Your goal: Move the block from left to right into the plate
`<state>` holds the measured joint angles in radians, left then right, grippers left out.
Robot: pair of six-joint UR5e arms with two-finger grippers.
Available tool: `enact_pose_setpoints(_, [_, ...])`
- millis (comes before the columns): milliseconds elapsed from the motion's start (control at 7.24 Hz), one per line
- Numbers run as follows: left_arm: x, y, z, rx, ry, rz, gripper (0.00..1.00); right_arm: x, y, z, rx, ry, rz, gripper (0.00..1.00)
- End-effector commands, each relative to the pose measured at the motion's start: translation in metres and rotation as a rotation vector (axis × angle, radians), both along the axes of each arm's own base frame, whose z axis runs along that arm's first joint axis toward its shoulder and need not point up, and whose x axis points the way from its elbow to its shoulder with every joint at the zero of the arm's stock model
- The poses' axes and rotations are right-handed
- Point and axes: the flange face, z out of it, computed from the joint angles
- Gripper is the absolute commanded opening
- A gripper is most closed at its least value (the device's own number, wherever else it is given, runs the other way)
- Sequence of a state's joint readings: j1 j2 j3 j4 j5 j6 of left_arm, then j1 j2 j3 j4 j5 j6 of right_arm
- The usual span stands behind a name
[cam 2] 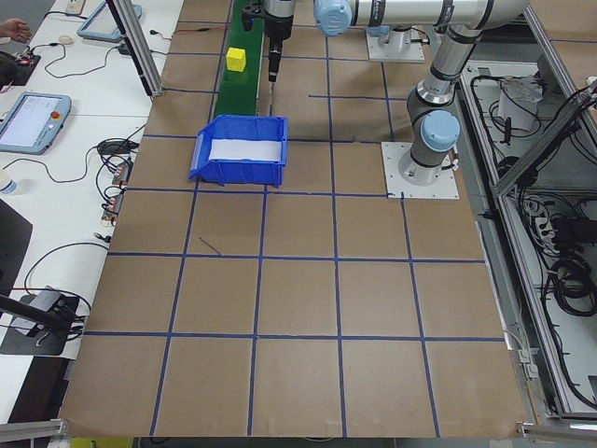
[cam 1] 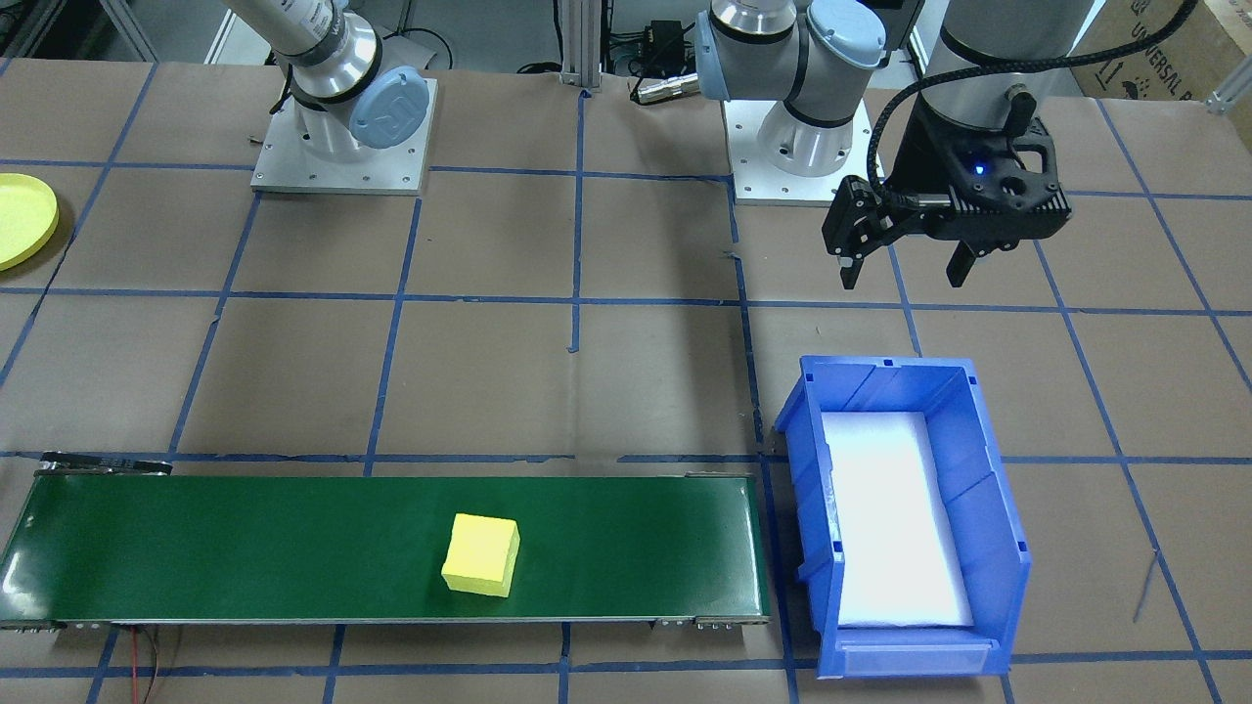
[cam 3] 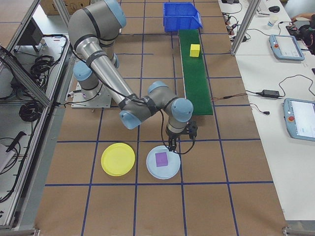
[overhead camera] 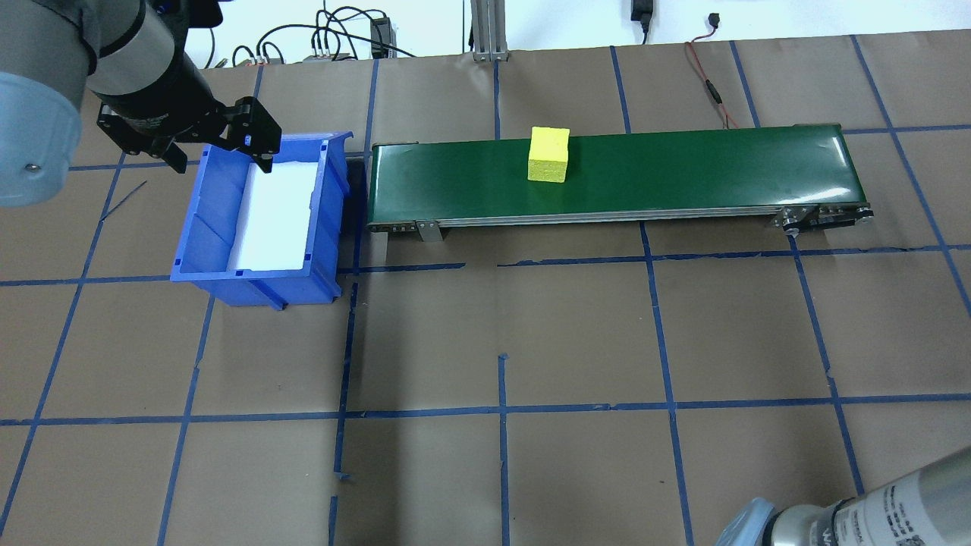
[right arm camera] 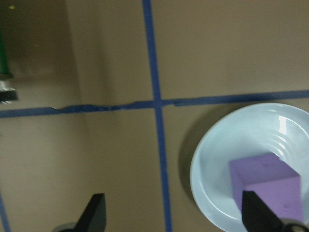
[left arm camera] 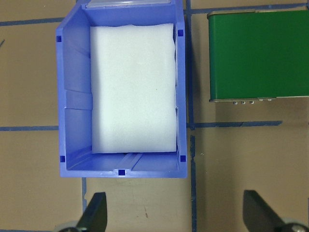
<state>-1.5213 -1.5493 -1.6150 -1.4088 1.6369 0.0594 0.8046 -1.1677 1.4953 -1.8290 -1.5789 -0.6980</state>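
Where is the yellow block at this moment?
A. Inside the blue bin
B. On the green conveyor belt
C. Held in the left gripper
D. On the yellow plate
B. The yellow block sits on the green conveyor belt; the blue bin holds only its white floor, the yellow plate is bare, and the left gripper is open with nothing between its fingers.

Yellow block [overhead camera: 548,154] on green conveyor [overhead camera: 683,171] (blue bin [overhead camera: 262,273] beside)

A blue bin [cam 1: 905,518] with a white foam floor sat just off one end of the green conveyor [cam 1: 381,550]. A purple cube [cam 3: 161,159] lay in a pale-blue plate [cam 3: 163,162].
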Motion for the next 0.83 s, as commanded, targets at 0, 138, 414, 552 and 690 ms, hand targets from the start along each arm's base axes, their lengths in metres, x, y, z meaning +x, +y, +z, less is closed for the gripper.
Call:
enact_pose_setpoints(0, [0.006,-0.007,-0.012,0.014,-0.001,0.009,1.00,0.104,-0.053,0.003,-0.055,-0.110,-0.070,1.00])
enact_pose_setpoints(138, [0.007,-0.011,-0.018,0.024,0.001,0.010,1.00,0.142,-0.068,0.000,-0.050,-0.131,-0.107,1.00])
enact_pose_setpoints(414, [0.006,-0.018,-0.028,0.044,0.003,0.013,1.00,0.170,-0.083,-0.010,-0.141,-0.297,-0.016,1.00])
enact_pose_setpoints(552, [0.006,-0.018,-0.028,0.043,0.002,0.010,1.00,0.177,-0.087,-0.022,-0.137,-0.308,0.059,1.00])
enact_pose_setpoints(690, [0.006,-0.017,-0.029,0.044,0.003,0.011,1.00,0.209,-0.095,-0.022,-0.118,-0.311,0.037,1.00])
